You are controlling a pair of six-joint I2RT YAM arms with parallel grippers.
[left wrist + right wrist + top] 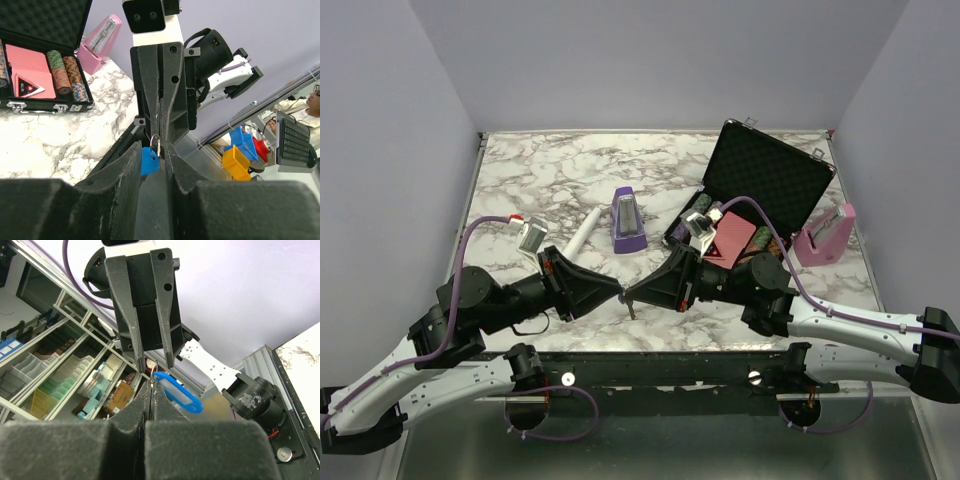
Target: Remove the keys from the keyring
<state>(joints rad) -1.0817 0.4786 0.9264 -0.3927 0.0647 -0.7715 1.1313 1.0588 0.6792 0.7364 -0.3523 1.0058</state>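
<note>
Near the centre of the top view, over the front part of the table, the two grippers meet tip to tip: left gripper (618,292) coming from the left, right gripper (632,296) from the right.

Right gripper: fingers pressed fully together, clamped on the keyring (156,145). In its own wrist view the thin wire ring sits right at the closed tips.

Left gripper: jaws partly apart, with the ring and the blue tag (147,161) in the gap between them. The tag lies against one finger. Cannot tell whether the pads bear on the ring itself.

Key (632,311): a small dark sliver hanging just below the meeting point in the top view, off the table and above its front part. Too small to make out detail, and not clearly separable from the ring in the wrist views.

Table (550,170), marbled white, mid-frame:
- purple metronome (627,220), upright, centre
- white stick (582,232), lying at a slant just left of it

Farther back, right of centre: black case (770,170), lid up, holding poker chips (62,75) and red cards (30,70). Pink metronome (825,236) stands just beside the case at the right edge.
</note>
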